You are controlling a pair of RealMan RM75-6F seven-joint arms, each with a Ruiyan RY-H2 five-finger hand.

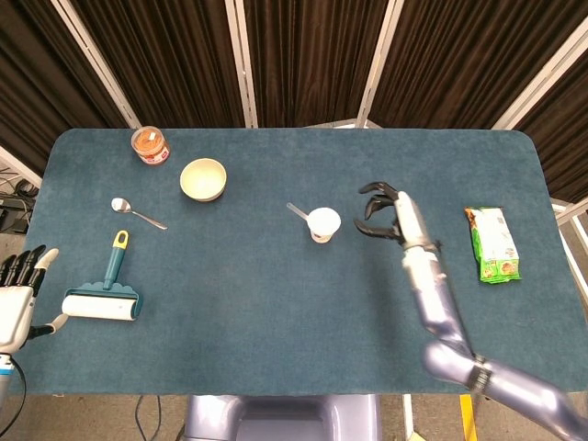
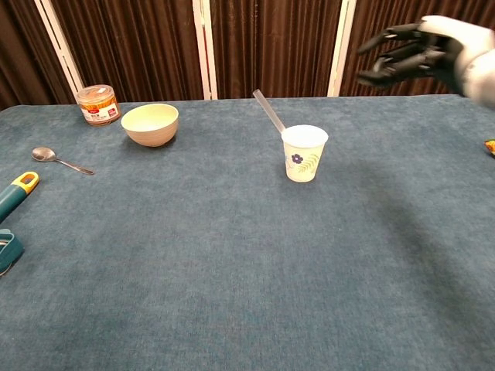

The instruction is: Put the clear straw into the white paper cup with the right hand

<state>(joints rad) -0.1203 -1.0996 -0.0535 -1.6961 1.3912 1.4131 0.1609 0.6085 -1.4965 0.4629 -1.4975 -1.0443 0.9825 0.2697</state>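
The white paper cup (image 1: 323, 223) (image 2: 304, 153), printed with a blue flower, stands upright mid-table. The clear straw (image 1: 299, 212) (image 2: 267, 110) leans out of it toward the left, its lower end inside the cup. My right hand (image 1: 386, 212) (image 2: 414, 56) hovers to the right of the cup and above the table, fingers spread, holding nothing. My left hand (image 1: 16, 285) shows at the lower left edge of the head view, off the table, fingers extended and empty.
A cream bowl (image 1: 203, 179) (image 2: 150, 124), an orange-lidded jar (image 1: 150, 144) (image 2: 98, 104) and a spoon (image 1: 137, 213) (image 2: 59, 161) lie at the left. A teal-handled lint roller (image 1: 106, 292) (image 2: 13, 199) sits near the left front. A green snack packet (image 1: 493, 244) lies far right.
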